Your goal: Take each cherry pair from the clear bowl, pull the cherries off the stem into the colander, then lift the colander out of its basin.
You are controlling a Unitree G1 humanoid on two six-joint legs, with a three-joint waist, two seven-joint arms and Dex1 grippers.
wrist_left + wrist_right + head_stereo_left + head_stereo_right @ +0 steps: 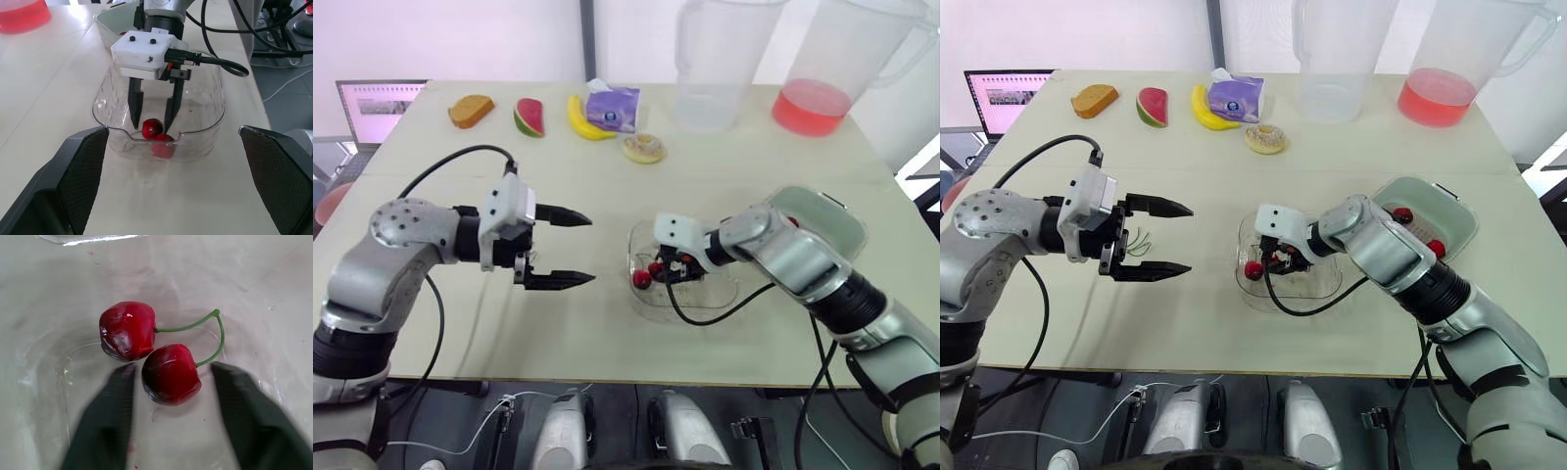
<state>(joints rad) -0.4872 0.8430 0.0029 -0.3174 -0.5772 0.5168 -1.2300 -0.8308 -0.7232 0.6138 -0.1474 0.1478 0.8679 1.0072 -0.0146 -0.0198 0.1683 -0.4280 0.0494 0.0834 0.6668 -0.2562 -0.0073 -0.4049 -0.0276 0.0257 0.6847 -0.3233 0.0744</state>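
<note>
Red, glossy cherry pair on a green forked stem (151, 352) lies on the floor of the clear plastic bowl (215, 112), at the middle of the beige table (607, 176). The right gripper (151, 123) reaches down into that bowl, its black fingers spread either side of one cherry and closing on it. The left gripper (589, 249) hovers above the table just to the robot's left of the bowl, jaws wide apart and empty. To the bowl's right, the pale colander in its green-rimmed basin (1430, 201) holds loose red cherries (1402, 213)
</note>
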